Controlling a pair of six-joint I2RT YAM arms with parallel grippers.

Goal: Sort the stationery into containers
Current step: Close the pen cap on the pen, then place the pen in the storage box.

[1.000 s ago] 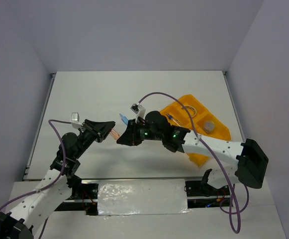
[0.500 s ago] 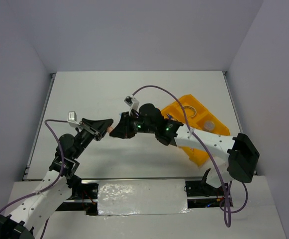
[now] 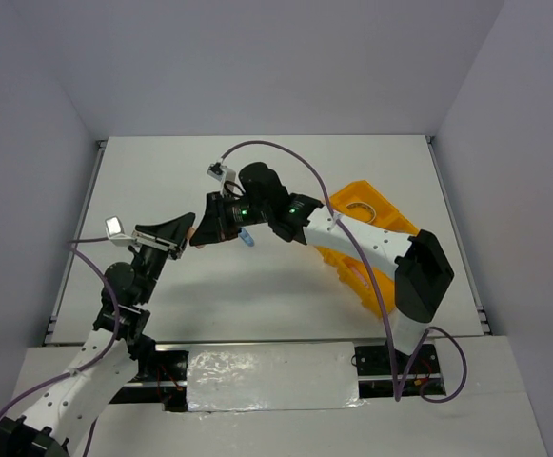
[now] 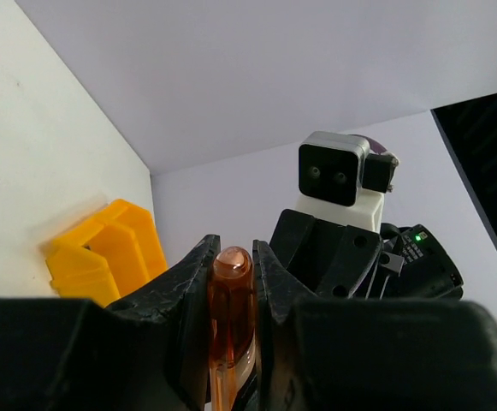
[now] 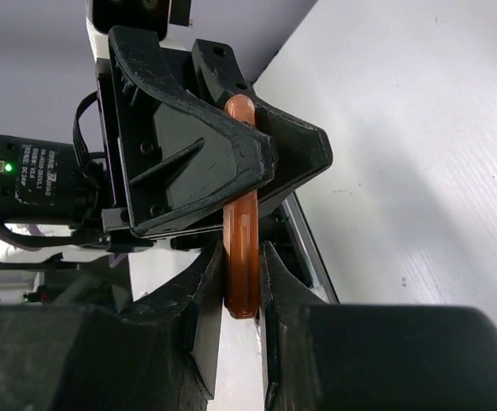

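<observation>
**Inspector:** Salmon-pink is the item to report. The salmon-pink pen-like piece (image 4: 231, 330) is held off the worktop (image 3: 352, 162), upright in the left wrist view. The left pincer (image 4: 232, 257) is closed on its barrel, with the rounded end standing proud of the jaws.

**Clerk:** What has changed?

**Inspector:** A second ago the two arms were apart, with a stretch of the piece bare between them. The right arm has since reached across toward 9 o'clock, away from the tray. The left arm has drawn back the same way. The right pincer (image 5: 242, 261) is now nose to nose with the left, and its jaws are closed on the same piece lower down the barrel. Both pincers grip it at once.

**Clerk:** Anything else of note to the right?

**Inspector:** A blue pen-like piece (image 3: 246, 236) lies on the worktop, at about 4 o'clock from the meeting point and under the right wrist. The orange-yellow tray (image 3: 371, 211) sits well apart at 3 o'clock and is partly hidden by the right arm.

**Clerk:** And the meaning for the task?

**Inspector:** In my judgement this is a handover at its midpoint. The piece is not yet sorted. The left pincer would have to let go before the right can carry it to a compartment.
</observation>
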